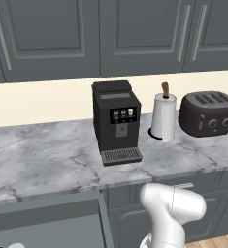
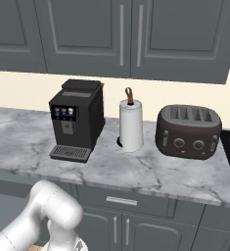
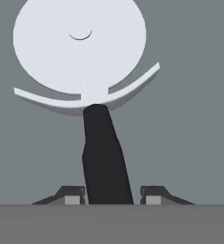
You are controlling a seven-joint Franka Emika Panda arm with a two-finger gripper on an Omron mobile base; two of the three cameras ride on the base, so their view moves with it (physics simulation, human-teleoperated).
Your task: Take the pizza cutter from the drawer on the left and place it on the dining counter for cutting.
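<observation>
In the hand view, we find the pizza cutter (image 3: 92,95) lying flat on the grey floor of the drawer (image 3: 189,119), its round silvery-white wheel farthest from the camera and its black handle running back toward us. The hand (image 3: 108,196) straddles the near end of that handle, with one fingertip (image 3: 71,196) on each side and close against it. We judge the hand to be closing on the handle, but we cannot tell whether contact is firm. Gripping the handle rather than the wheel keeps the blade clear and gives a narrow, parallel-sided surface for the two fingers. In the left base view, the open drawer sits low at the left, below the marble tabletop (image 1: 47,160) that carries a coffee machine (image 1: 115,121), a paper towel roll (image 1: 163,118) and a toaster (image 1: 207,112). Lifting and transfer to the dining counter are not yet done.
</observation>
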